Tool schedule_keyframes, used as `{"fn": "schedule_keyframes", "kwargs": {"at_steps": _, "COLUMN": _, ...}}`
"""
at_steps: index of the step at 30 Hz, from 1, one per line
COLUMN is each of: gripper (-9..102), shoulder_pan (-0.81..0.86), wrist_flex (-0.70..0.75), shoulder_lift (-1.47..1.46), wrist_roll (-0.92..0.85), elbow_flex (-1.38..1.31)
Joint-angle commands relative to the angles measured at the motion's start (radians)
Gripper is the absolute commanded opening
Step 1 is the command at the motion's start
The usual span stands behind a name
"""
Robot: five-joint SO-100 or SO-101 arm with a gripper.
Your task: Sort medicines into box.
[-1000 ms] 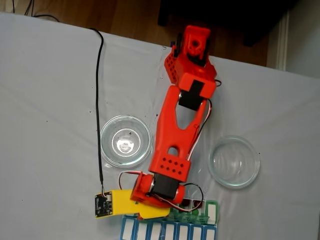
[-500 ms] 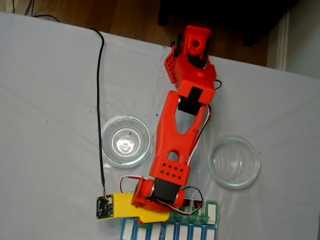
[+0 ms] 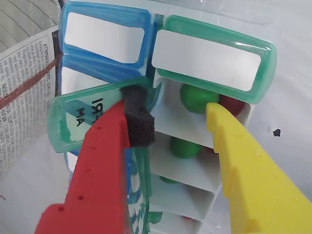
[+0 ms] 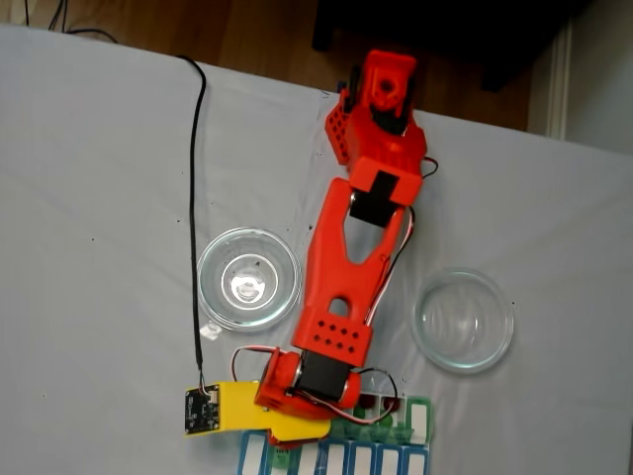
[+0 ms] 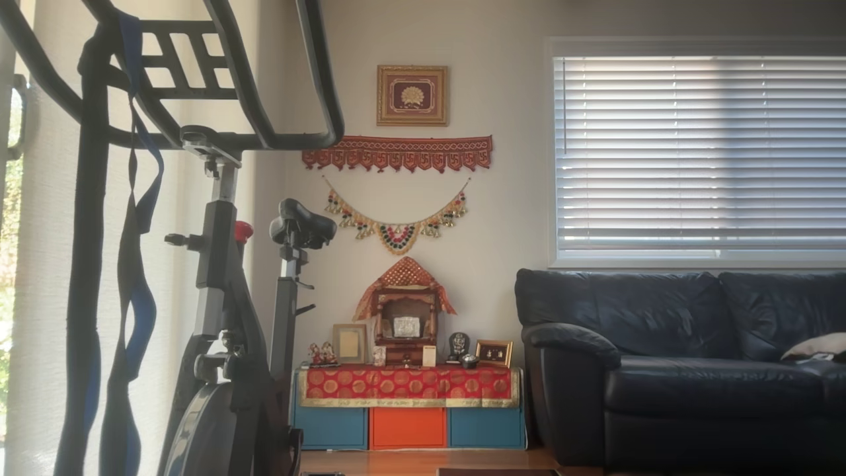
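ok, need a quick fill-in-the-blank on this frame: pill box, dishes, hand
1. In the wrist view, the top open compartment of the pill box holds a green pill and a ____ one.
2. In the fixed view, both glass dishes are ____.
3. The hand has a red finger and a ____ one.

Missing: red; empty; yellow

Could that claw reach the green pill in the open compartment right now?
Probably yes. In the wrist view the gripper hangs open just above the box, and the green pill lies uncovered between its fingers. The half-raised green lid by the red finger might snag.
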Motion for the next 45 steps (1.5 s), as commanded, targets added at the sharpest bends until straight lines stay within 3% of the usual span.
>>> {"fn": "schedule_keyframes", "kwargs": {"at_steps": 1, "gripper": 23, "shoulder_pan": -0.020, "wrist_flex": -0.038, "shoulder_lift": 0.101, "wrist_roll": -0.009, "elbow_flex": -0.043}}
{"fn": "schedule_keyframes", "kwargs": {"at_steps": 9, "gripper": 21, "shoulder_pan": -0.018, "wrist_flex": -0.037, "shoulder_lift": 0.123, "wrist_roll": -0.021, "elbow_flex": -0.026}}
{"fn": "schedule_keyframes", "kwargs": {"at_steps": 15, "gripper": 1, "shoulder_pan": -0.021, "wrist_flex": -0.014, "shoulder_lift": 0.170, "wrist_roll": -0.080, "elbow_flex": 0.031}}
{"fn": "schedule_keyframes", "kwargs": {"at_steps": 17, "gripper": 1, "shoulder_pan": -0.020, "wrist_flex": 0.002, "shoulder_lift": 0.187, "wrist_roll": -0.081, "elbow_flex": 0.038}}
{"fn": "schedule_keyframes", "kwargs": {"at_steps": 26, "gripper": 1, "shoulder_pan": -0.003, "wrist_flex": 0.241, "shoulder_lift": 0.141, "wrist_roll": -0.075, "elbow_flex": -0.173}}
{"fn": "schedule_keyframes", "kwargs": {"at_steps": 36, "gripper": 1, "shoulder_pan": 0.087, "wrist_flex": 0.660, "shoulder_lift": -0.048, "wrist_roll": -0.123, "elbow_flex": -0.655}}
{"fn": "schedule_keyframes", "kwargs": {"at_steps": 45, "gripper": 1, "shoulder_pan": 0.115, "wrist_flex": 0.658, "shoulder_lift": 0.160, "wrist_roll": -0.178, "elbow_flex": -0.370}}
